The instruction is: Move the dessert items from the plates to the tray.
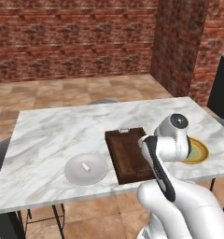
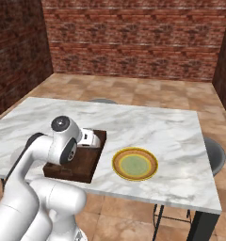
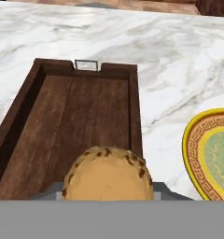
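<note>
In the hand view my gripper (image 3: 107,195) is shut on the round tan dessert with dark chocolate chips, which covers most of the fingers. It hangs over the near end of the dark wooden tray (image 3: 81,116), whose floor is bare. The tray (image 1: 125,151) lies mid-table, between the two plates. The white stubby cylinder (image 1: 85,166) lies on the light grey-white plate (image 1: 86,175), left of the tray. Right of the tray sits the yellow-rimmed plate (image 2: 134,164) with nothing on its green centre. My arm hides the hand in the left base view.
The marble table (image 1: 62,130) stands on a tiled floor before brick walls. Dark stools (image 2: 213,155) sit at its sides. The tray's metal handle (image 3: 86,65) is at its far end.
</note>
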### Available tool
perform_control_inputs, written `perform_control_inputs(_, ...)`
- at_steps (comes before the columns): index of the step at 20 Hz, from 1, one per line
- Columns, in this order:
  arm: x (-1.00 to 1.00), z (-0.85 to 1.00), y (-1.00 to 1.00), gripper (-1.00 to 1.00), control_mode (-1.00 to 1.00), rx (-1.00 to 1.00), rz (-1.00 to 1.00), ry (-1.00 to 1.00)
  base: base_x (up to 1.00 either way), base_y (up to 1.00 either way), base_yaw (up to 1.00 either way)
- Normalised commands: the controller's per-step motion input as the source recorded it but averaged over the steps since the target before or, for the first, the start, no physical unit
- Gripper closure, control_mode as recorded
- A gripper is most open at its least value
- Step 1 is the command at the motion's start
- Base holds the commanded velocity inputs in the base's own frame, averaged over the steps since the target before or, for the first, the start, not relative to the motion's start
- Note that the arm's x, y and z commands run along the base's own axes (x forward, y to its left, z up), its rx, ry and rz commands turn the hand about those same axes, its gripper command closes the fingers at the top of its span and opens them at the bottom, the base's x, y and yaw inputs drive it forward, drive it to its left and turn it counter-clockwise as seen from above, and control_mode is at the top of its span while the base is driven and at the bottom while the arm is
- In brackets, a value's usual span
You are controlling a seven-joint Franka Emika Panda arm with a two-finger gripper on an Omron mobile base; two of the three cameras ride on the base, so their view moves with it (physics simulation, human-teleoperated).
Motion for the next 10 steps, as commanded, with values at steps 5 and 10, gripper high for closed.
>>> perform_control_inputs(5, 0.00, 0.00, 0.63, 1.00, -1.00, 0.02, 0.00, 0.00, 0.00, 0.00, 0.00)
perform_control_inputs(10, 0.00, 0.00, 0.43, 1.00, -1.00, 0.03, 0.00, 0.00, 0.00, 0.00, 0.00)
